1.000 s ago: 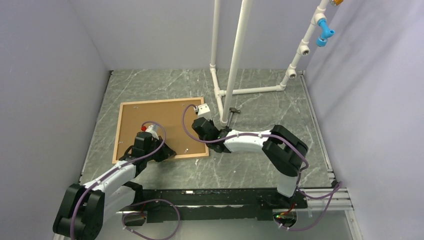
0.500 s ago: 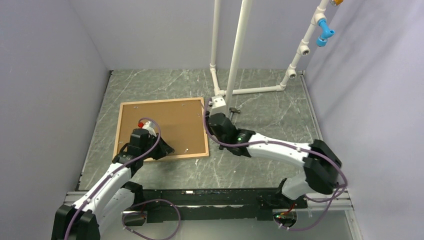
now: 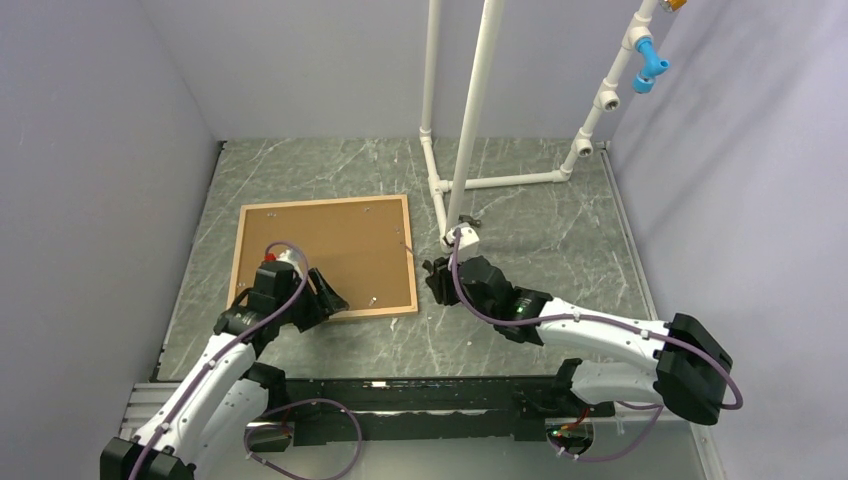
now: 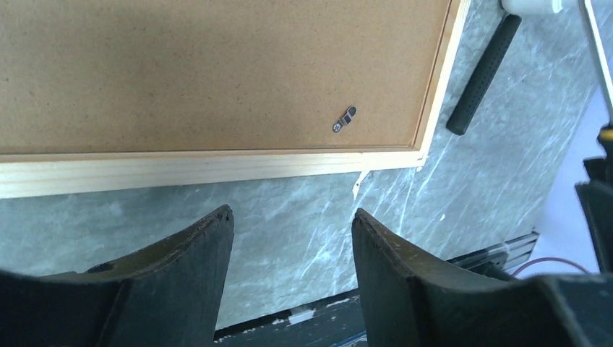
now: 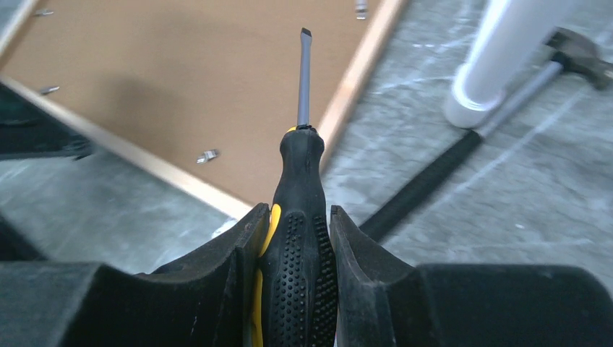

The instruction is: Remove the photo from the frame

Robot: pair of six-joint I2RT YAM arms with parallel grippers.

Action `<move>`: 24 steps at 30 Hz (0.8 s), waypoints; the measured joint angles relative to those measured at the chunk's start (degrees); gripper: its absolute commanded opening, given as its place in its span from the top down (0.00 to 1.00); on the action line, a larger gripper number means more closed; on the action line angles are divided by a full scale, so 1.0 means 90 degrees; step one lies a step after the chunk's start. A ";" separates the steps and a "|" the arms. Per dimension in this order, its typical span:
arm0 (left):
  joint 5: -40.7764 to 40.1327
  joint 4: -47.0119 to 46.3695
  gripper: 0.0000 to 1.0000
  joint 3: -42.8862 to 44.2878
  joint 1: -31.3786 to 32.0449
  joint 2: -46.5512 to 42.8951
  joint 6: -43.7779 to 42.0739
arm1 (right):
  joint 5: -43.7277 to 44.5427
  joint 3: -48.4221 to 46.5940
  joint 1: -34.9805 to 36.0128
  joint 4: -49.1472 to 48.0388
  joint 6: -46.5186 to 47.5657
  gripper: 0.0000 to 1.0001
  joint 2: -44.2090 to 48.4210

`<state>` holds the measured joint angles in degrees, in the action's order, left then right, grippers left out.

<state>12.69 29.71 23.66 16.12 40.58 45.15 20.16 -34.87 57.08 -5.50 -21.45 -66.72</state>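
The frame (image 3: 372, 311) of light wood lies face down on the table, with the brown backing board (image 3: 325, 245) filling it. The photo is hidden under that board. My left gripper (image 4: 293, 217) stands open with nothing between its fingers, just off the frame's near rail (image 4: 181, 170); from above the left gripper (image 3: 326, 298) is at the middle of that rail. My right gripper (image 5: 298, 210) is shut on a black and yellow screwdriver (image 5: 300, 253), blade (image 5: 304, 79) pointing over the board. From above, the right gripper (image 3: 437, 275) hangs beside the frame's right rail.
Small metal turn clips (image 4: 345, 120) sit on the board near the rails. A black-handled hammer (image 5: 419, 188) lies on the marble right of the frame, its head (image 3: 466, 222) by the foot of a white pipe stand (image 3: 470, 120). Grey walls close in both sides.
My left gripper has opened and drawn back to the frame's near edge. My right arm carried the screwdriver rightward, off the board to beside the frame's right rail.
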 measured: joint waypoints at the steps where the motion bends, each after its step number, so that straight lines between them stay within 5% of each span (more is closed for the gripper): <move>1: -0.0007 0.0019 0.39 -0.0007 0.0000 0.0000 0.0202 | -0.0240 -0.0002 0.0000 -0.0044 0.0002 1.00 0.0051; 11: -0.0117 -0.0158 0.40 -0.0391 -0.0002 -0.0126 0.1151 | -0.2101 -0.0950 0.0041 0.1001 0.0032 1.00 -0.0459; 24: -0.0515 -0.0063 0.33 -0.0415 0.0000 -0.0180 0.1362 | -0.2465 -0.1192 0.0080 0.1933 -0.0007 1.00 -0.0954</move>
<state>8.05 29.15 19.92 16.12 38.96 57.41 -2.02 -45.60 57.80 11.90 -21.52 -75.31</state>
